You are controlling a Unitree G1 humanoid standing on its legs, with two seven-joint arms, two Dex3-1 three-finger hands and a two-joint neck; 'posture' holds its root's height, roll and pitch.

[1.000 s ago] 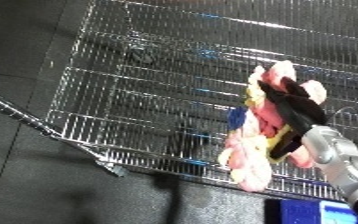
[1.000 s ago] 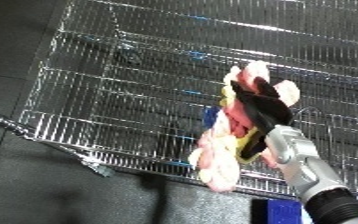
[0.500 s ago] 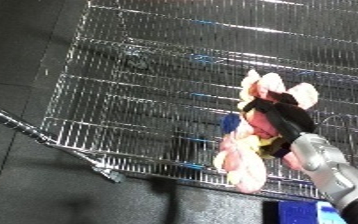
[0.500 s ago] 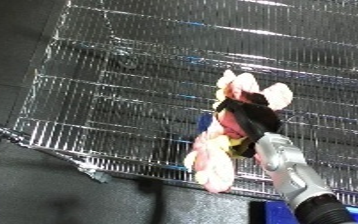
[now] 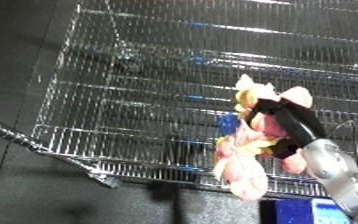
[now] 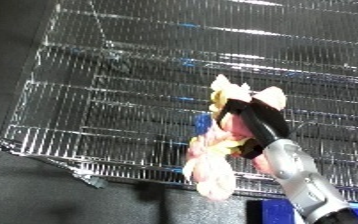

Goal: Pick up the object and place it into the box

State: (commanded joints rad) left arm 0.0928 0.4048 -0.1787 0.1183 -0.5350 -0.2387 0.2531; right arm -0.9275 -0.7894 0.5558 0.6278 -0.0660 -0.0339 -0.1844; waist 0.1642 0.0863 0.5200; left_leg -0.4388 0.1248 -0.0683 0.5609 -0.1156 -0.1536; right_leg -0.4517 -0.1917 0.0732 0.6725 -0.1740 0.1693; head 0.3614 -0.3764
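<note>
A soft pink and yellow plush toy hangs in my right hand, whose black fingers are curled round its upper part. Its lower end droops over the near wall of the wire bin, while its top sits above the bin's inside. The bin is a large silver wire basket filling most of both views, with an open mesh floor. My right forearm comes in from the lower right corner. My left hand appears in neither view.
Dark floor lies to the left of and in front of the bin. A thin metal bar runs along the bin's near left corner. A blue object shows at the bottom right edge.
My right hand with the plush toy has moved slightly down in both views. The camera has shifted a little as well.
</note>
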